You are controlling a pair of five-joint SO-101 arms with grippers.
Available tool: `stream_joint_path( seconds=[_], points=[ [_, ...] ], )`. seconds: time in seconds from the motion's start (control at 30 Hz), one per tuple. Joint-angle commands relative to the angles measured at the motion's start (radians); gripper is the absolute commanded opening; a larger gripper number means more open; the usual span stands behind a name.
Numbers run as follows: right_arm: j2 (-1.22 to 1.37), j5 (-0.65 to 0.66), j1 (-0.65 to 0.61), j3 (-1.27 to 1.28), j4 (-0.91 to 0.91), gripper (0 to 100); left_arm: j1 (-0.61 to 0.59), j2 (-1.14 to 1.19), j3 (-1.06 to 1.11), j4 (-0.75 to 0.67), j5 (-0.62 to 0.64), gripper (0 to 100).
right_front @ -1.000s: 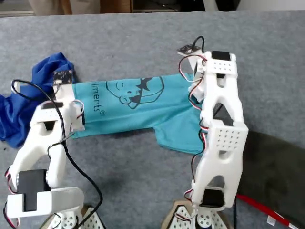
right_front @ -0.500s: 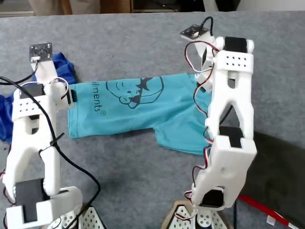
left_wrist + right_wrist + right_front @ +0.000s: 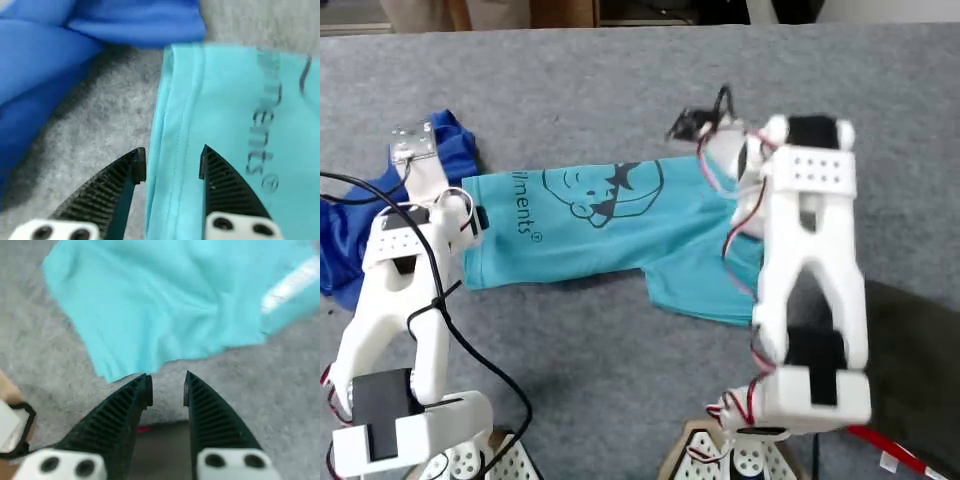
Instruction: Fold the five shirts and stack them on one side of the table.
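Across the middle of the grey table (image 3: 620, 80), the teal shirt (image 3: 600, 220) lies folded in half lengthwise, printed side up, its hem toward the left arm and its sleeve end toward the right arm. A crumpled blue shirt (image 3: 345, 250) sits just beyond the hem, at the table's left side.

At the hem, the left gripper (image 3: 172, 160) is low over the cloth with its fingers (image 3: 125, 180) apart. The stitched edge of the teal shirt runs between the two tips: one finger is over bare table, the other over teal fabric. They are not clamped on it.

At the far end, the right gripper (image 3: 166, 387) has its fingers (image 3: 210, 415) parted by a narrow gap with nothing between them. Its tips are above the table, just short of the shirt's edge.
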Motion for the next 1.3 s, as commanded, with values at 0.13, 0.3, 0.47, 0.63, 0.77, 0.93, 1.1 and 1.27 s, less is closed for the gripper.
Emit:
stream_joint_path(
  seconds=[0.13, 0.3, 0.47, 0.63, 0.77, 0.93, 1.1, 1.27],
  points=[
    [-0.275, 0.121, -0.082, 0.441, -0.216, 12.8, -0.009, -0.012, 0.118, -0.209, 0.147, 19],
    [-0.348, 0.115, -0.18, 0.627, -0.259, 17.8, -0.009, -0.012, 0.12, -0.207, 0.143, 19],
    [-0.381, 0.106, -0.236, 0.722, -0.265, 21.7, -0.009, -0.012, 0.123, -0.207, 0.141, 19],
    [-0.38, 0.068, -0.334, 0.776, -0.284, 21.7, -0.009, -0.012, 0.123, -0.207, 0.141, 19],
    [-0.378, 0.037, -0.349, 0.832, -0.374, 21.7, -0.003, -0.007, 0.117, -0.212, 0.141, 19],
    [-0.367, 0.023, -0.348, 0.875, -0.414, 21.8, -0.002, -0.007, 0.117, -0.21, 0.14, 19],
    [-0.286, 0.02, -0.288, 0.849, -0.474, 21.8, -0.002, -0.007, 0.117, -0.21, 0.14, 19],
    [-0.191, 0.02, -0.255, 0.753, -0.48, 21.7, -0.002, -0.005, 0.117, -0.21, 0.14, 19]
  ],
)
